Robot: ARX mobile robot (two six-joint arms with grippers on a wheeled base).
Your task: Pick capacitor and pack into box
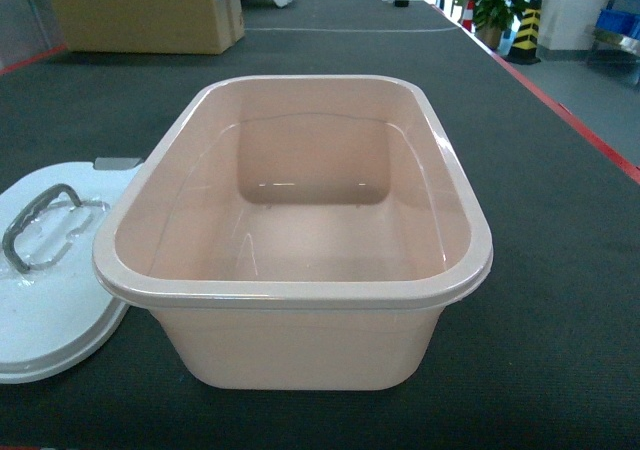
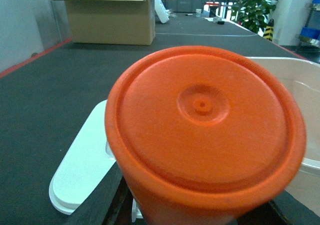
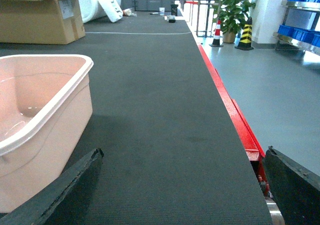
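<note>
Box: pink tub on dark mat, interior bare.
Lid: flat, touching box's left side.
Capacitor: orange cylinder filling left wrist view, above lid; held by left gripper.
Right gripper: fingers spread wide, nothing held.

1. The carrying surface is a long dark grey mat with a fine ribbed weave; it runs far into the room.
2. A red strip edges its right side, and grey floor lies beyond that.
3. A pale pink plastic tub stands on the mat, near and central, open side up.
4. A white lid with a grey handle lies flat on the mat just left of the tub, its right edge tucked under the tub's rim.
5. An open brown cardboard carton stands on the mat at the far left.
6. A thin white line crosses the mat far off.
</note>
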